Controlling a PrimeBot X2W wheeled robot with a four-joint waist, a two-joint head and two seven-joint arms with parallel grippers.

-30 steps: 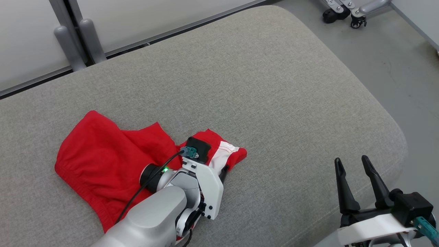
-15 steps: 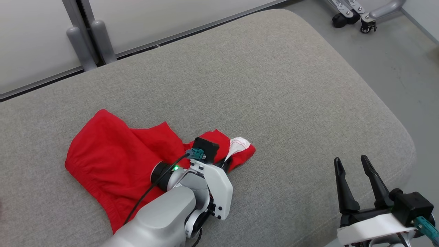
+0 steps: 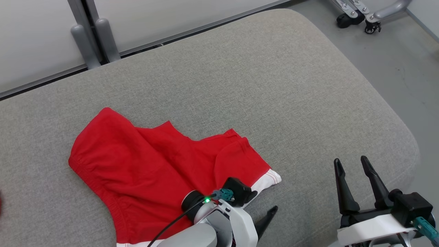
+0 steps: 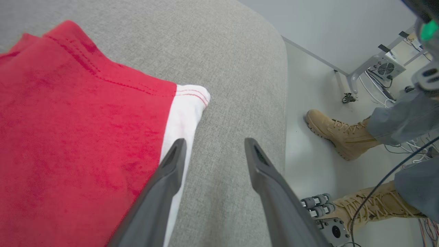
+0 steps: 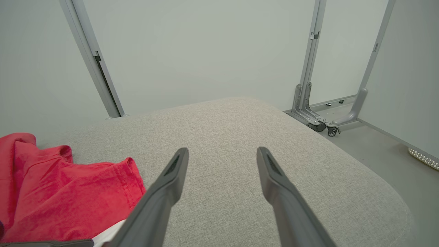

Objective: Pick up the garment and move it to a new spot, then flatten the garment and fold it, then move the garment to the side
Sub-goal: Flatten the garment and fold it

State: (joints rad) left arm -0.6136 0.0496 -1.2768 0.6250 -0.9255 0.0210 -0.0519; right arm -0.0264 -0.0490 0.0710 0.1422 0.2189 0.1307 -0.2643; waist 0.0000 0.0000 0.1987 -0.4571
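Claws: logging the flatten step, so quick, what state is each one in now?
Left claw: open, empty, at the edge of the red shorts.
Right claw: open, empty.

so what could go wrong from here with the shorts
1. The red shorts lie with one leg creased over itself, so folding now would likely trap wrinkles.
2. The left gripper is open with one finger over the white hem. Closing there might pinch the grey cushion too.
3. A person's boots stand on the floor close beside the cushion's edge, so a wide arm swing may come near them.
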